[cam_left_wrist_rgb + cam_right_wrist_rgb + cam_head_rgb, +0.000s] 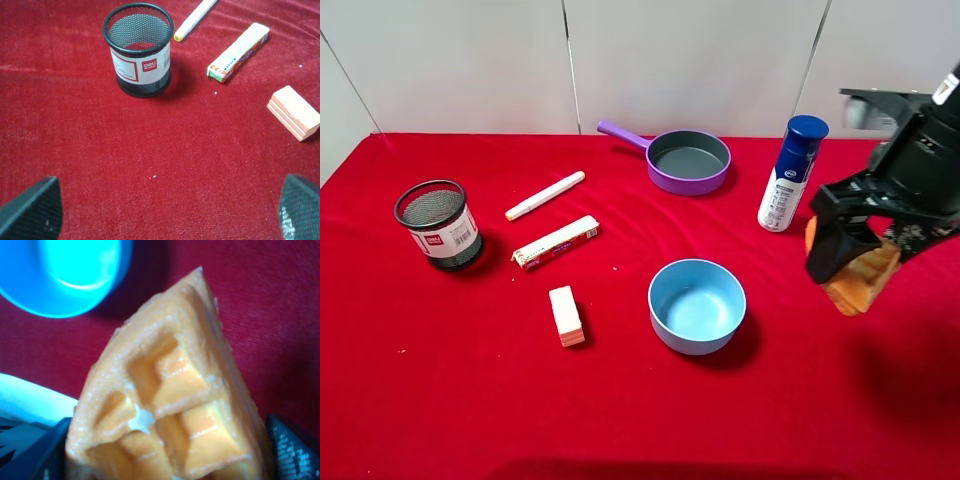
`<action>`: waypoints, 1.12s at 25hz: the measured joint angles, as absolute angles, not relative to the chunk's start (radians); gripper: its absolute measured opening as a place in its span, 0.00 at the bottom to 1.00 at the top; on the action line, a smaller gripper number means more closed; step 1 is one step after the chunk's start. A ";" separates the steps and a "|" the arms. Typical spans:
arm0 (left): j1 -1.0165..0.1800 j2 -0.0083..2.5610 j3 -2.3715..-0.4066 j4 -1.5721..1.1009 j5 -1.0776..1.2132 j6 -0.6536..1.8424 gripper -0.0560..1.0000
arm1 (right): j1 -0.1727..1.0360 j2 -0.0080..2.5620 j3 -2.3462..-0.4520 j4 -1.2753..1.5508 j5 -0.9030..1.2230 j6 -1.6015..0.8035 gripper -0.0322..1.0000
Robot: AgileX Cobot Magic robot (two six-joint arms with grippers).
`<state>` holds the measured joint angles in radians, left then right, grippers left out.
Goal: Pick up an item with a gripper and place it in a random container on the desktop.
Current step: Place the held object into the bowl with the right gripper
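My right gripper point(855, 262) is shut on the orange-brown waffle wedge point(861, 284) and holds it above the red cloth desktop point(620, 400), to the right of the light blue bowl point(697, 305). In the right wrist view the waffle point(170, 400) fills the frame between the fingers point(292, 450), with the bowl point(65, 275) beyond it. The bowl is empty. My left gripper point(165, 210) is open and empty over the cloth, near the black mesh pen cup point(139, 47); it does not show in the high view.
A purple pan point(687, 160) and a white-and-blue bottle point(790, 173) stand at the back. A black mesh cup point(437, 224), a white marker point(545, 195), a wrapped candy bar point(556, 242) and a pale block point(566, 315) lie on the left.
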<state>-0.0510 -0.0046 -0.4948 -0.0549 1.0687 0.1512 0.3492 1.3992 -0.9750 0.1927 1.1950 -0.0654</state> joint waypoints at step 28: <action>-0.051 -0.005 -0.495 -0.055 1.069 0.151 0.86 | 0.633 1.649 -1.153 0.229 0.997 0.120 0.55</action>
<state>-0.0510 -0.0046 -0.4948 -0.0549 1.0687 0.1512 0.6330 1.6486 -1.1528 0.2291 0.9967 0.1196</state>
